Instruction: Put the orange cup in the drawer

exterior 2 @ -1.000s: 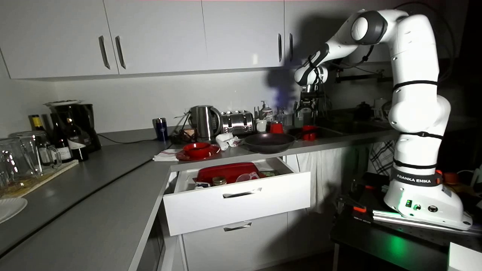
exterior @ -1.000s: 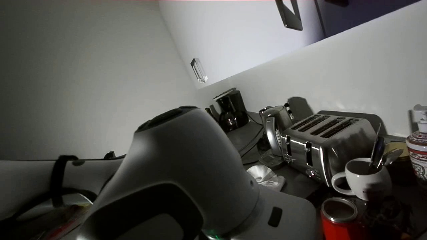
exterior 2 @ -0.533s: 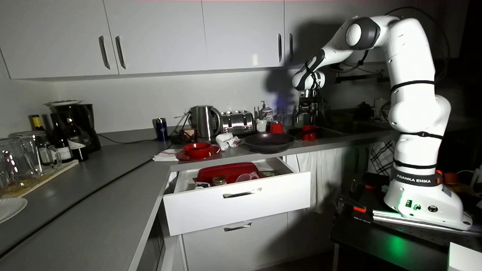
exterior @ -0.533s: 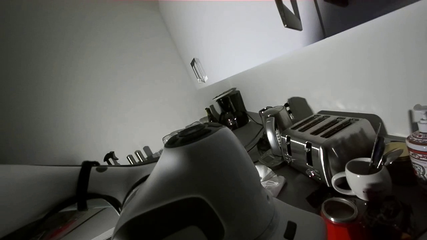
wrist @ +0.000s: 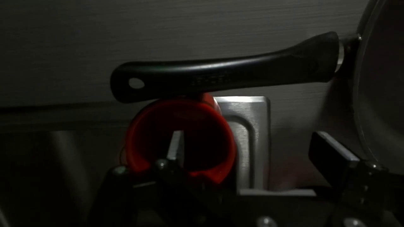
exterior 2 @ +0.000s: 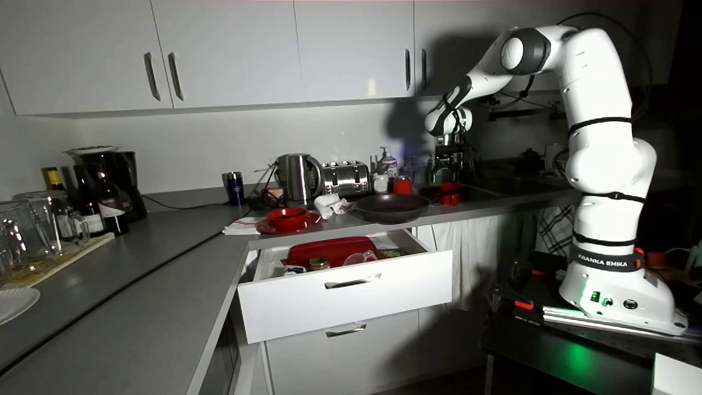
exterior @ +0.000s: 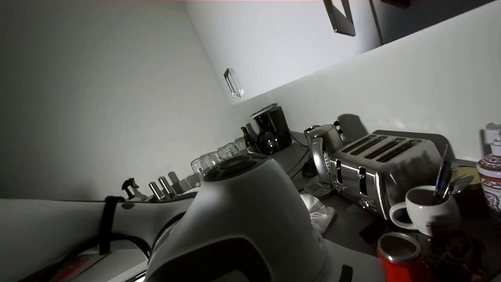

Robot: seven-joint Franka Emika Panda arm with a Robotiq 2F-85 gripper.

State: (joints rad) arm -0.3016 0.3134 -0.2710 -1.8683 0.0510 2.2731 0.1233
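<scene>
Half ready at most, judging from the views. Has the upper drawer (exterior 2: pixel 299 310) open already, with a red tray (exterior 2: pixel 329 249) and a small jar (exterior 2: pixel 319 264) visible inside, so needs no pull there. Lacks the thing to be put away, as far as can be made out. Places it instead, most likely, near the sink (exterior 2: pixel 496 193): stands in the wrist view as an upright red cup (wrist: pixel 197 135), just beside a steel rim (wrist: pixel 260 132), partly overlapped by the black pan handle (wrist: pixel 221 74); cannot tell whether touching. Reads as red rather than orange, yet seems the likeliest target from its position under the gripper (wrist: pixel 248 137). Could be confused with a metal-rimmed red tumbler (exterior: pixel 401 260), visible in both exterior views near a white mug (exterior: pixel 424 215). Has the jaws spread wide, with no grip on anything: shows one finger (wrist: pixel 176 148) over or inside the mouth of the cup, too dim to say which, and the opposite finger (wrist: pixel 329 159) outside, between cup and pan (wrist: pixel 385 94). Suggests a pinch across the wall, not yet made. Leaves nearly all of the work, in judgement: close on the wall, draw the cup up clear of the pan handle, carry it past the pan to the drawer, lower it in by the tray, let go. May call for care on the lift, to avoid dragging the handle and with it the pan
</scene>
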